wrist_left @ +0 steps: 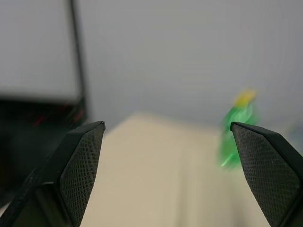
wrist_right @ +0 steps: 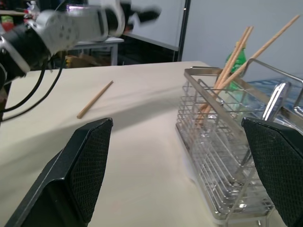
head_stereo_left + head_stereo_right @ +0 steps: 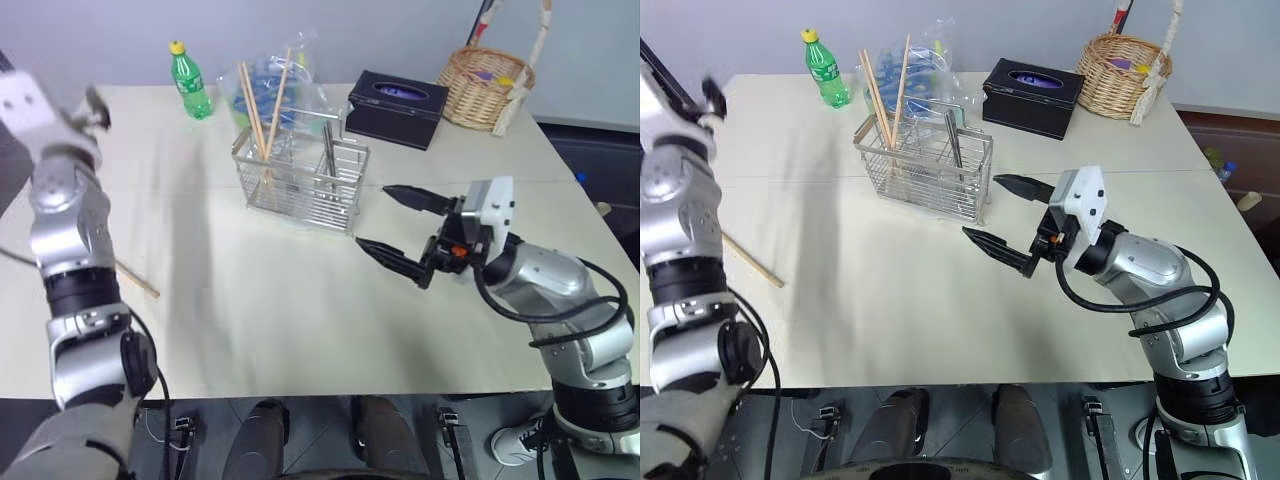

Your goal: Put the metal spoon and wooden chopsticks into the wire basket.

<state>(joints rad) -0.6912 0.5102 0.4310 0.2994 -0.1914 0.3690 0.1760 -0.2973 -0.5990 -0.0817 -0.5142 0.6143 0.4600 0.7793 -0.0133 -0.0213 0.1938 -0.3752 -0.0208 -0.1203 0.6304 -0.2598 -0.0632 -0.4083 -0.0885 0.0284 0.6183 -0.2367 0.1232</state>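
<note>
No label reads clearly. Your right gripper (image 3: 393, 222) gapes empty beside the wire basket (image 3: 300, 185); your left gripper (image 1: 165, 175) is wide open, empty; one chopstick (image 3: 136, 278) lies at left.

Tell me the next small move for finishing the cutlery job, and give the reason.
Probably bring the open left hand down toward the lone chopstick lying on the table beside that arm. The wire basket already holds the metal spoon and three chopsticks, so this stick looks like the only piece left out.
</note>
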